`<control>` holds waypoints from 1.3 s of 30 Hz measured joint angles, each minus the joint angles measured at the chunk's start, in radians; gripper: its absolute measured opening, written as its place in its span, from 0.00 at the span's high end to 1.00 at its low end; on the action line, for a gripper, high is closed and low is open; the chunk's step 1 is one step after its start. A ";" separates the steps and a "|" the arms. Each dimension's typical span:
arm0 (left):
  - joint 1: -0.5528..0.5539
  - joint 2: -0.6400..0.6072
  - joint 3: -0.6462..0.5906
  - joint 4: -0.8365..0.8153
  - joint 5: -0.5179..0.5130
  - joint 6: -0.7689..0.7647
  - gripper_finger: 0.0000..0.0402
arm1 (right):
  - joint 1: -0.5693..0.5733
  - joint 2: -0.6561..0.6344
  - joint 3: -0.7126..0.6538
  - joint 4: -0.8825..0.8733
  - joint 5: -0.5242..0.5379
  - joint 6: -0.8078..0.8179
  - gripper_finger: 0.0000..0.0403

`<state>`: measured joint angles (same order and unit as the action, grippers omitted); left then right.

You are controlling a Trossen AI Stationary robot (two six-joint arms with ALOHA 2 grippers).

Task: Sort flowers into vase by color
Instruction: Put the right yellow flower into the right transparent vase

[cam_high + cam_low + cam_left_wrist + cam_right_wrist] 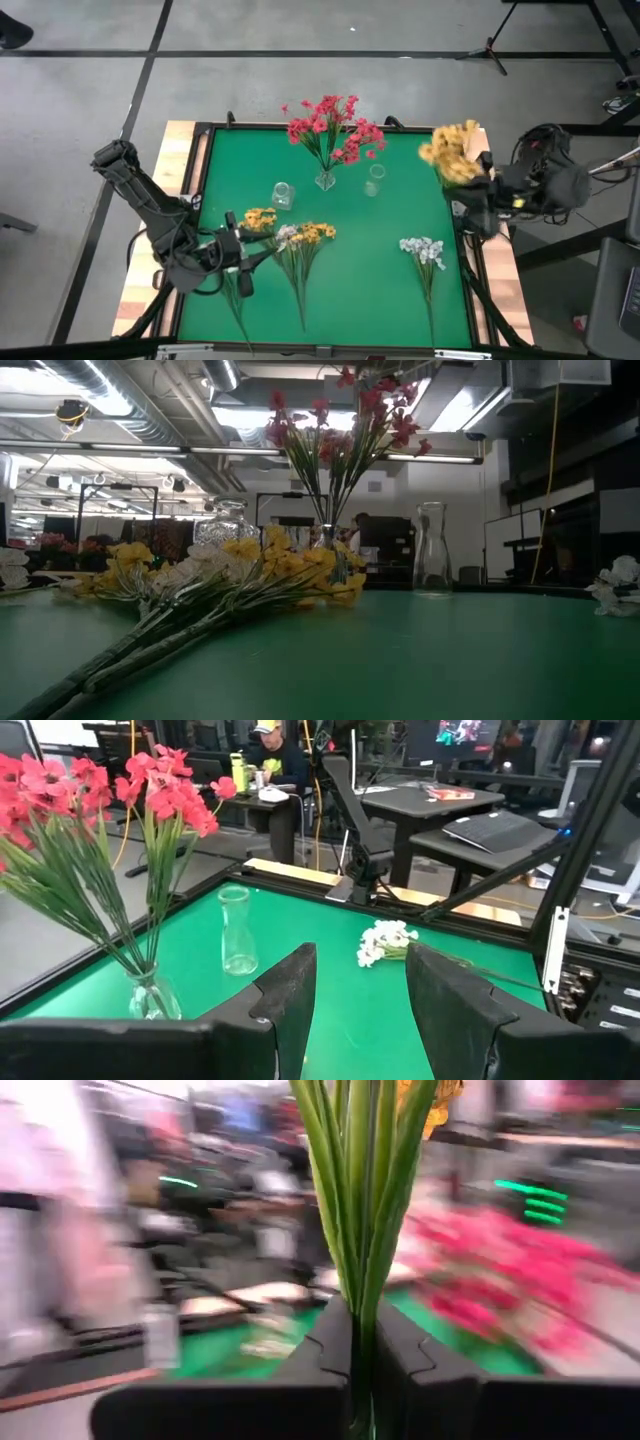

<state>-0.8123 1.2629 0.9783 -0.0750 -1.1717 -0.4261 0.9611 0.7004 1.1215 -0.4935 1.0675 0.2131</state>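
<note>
No writing is legible anywhere on the green table (380,290). Nearest its front edge, the left gripper (236,262), fingers spread and empty, hovers beside loose yellow-and-white flowers (300,240), with white flowers (424,250) apart toward the right side. Farther back, pink flowers (330,125) fill a vase (325,180) between two empty vases (283,195). At the table's right rim, the right gripper (362,1370) pinches yellow flowers (450,152).

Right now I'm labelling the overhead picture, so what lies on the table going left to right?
Left tool → yellow bunch on the mat → pink flowers in the vase → empty glass vase → white sprig → yellow bunch held in the right tool.
</note>
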 joint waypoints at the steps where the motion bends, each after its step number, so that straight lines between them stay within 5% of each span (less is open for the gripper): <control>1: 0.004 0.000 0.000 0.000 0.000 -0.009 0.62 | -0.012 -0.010 -0.018 0.096 -0.072 -0.092 0.97; 7: 0.017 0.000 0.000 0.000 0.004 -0.044 0.62 | -0.172 -0.036 -0.122 0.466 -0.305 -0.441 0.97; 16: 0.017 0.000 0.000 0.000 0.005 -0.043 0.62 | -0.588 -0.083 -0.422 0.959 -0.679 -0.642 0.97; 19: 0.018 0.000 0.000 0.000 0.006 -0.044 0.62 | -0.713 -0.128 -0.537 1.144 -0.742 -0.592 0.97; 27: 0.027 0.000 0.000 -0.001 0.006 -0.043 0.62 | -0.989 -0.186 -0.679 1.150 -0.804 -0.367 0.97; 34: 0.035 0.000 0.000 -0.002 0.006 -0.050 0.62 | -1.239 -0.085 -0.712 1.157 -1.005 -0.136 0.96; 39: 0.034 0.000 0.000 -0.007 0.006 -0.051 0.62 | -1.356 0.052 -0.737 1.316 -1.123 -0.035 0.96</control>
<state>-0.7780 1.2629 0.9779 -0.0821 -1.1656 -0.4774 -0.3947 0.7526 0.3847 0.8225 -0.0555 0.1784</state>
